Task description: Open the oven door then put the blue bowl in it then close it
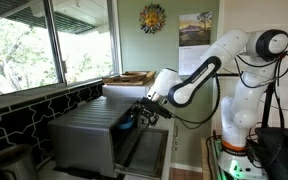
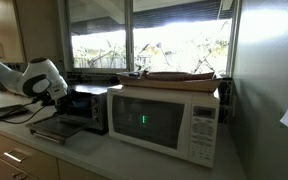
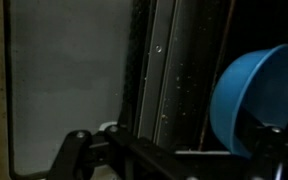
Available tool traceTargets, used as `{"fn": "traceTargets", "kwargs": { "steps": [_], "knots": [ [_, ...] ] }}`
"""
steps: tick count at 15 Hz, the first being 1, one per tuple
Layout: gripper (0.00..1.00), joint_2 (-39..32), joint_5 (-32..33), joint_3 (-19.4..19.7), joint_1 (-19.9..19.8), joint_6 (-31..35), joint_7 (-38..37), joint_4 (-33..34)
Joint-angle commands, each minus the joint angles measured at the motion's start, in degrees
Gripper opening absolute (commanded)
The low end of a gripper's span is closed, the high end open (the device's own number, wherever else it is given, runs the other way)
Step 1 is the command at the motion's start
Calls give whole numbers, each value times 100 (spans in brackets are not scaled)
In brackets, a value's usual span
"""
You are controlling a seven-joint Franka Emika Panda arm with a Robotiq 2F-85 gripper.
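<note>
At the oven [image 1: 84, 135] mouth, with the oven door [image 1: 144, 152] lowered, the blue bowl [image 3: 254, 95] is inside the oven beside the gripper [image 1: 137, 118] (clamped or not: cannot tell), with a white microwave [image 2: 164, 115] alongside.

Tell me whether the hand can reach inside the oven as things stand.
Probably yes. The oven door lies swung down open, and the hand, beside the blue bowl, is at the mouth of the oven. Nothing visible blocks the way.
</note>
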State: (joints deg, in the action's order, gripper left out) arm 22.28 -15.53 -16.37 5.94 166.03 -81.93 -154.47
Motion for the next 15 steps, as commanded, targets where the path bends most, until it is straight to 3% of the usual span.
{"fn": "traceTargets", "kwargs": {
  "steps": [1,6,15],
  "knots": [
    [100,21,3,80,110,272,197,-33],
    [100,64,271,87,136,421,1102,-147],
    [100,209,948,-320,-481,1296,1910,-354]
  ]
}}
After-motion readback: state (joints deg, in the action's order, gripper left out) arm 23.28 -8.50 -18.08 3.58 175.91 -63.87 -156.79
